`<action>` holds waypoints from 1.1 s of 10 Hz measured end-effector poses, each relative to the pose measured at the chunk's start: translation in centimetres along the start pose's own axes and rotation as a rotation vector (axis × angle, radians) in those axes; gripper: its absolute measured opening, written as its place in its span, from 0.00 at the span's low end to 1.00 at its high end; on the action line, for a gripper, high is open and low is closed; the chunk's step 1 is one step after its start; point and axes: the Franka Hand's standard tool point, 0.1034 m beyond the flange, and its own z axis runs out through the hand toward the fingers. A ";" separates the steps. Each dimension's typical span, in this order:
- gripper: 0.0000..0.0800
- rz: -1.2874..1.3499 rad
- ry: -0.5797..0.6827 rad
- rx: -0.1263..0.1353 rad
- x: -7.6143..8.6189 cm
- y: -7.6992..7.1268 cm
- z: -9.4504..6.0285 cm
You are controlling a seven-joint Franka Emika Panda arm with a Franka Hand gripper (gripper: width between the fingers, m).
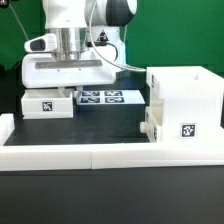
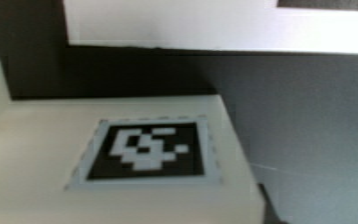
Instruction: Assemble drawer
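The gripper point(image 1: 62, 92) hangs low right over a shallow white tray point(image 1: 46, 104) with a square tag at the exterior view's left. Its fingertips are hidden behind the tray's top edge, so I cannot tell how the jaws stand. The wrist view shows that tray's tagged white face point(image 2: 51, 125) very close, with no fingers in sight. The tall open box housing point(image 1: 185, 95) stands at the exterior view's right, with a tag on its front. A second white tray part point(image 1: 150, 124) sits low against the housing's left side.
The marker board point(image 1: 101, 97) lies flat between the tray and the housing. A low white border wall point(image 1: 100, 152) runs along the front of the black table. In the wrist view another white surface point(image 2: 176, 25) lies beyond a dark strip of table.
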 end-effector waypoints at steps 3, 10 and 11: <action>0.05 -0.035 -0.026 0.020 0.8 -1.0 -0.7; 0.05 -0.161 -0.019 0.048 7.1 -4.4 -4.5; 0.05 -0.174 -0.019 0.048 7.1 -4.4 -4.5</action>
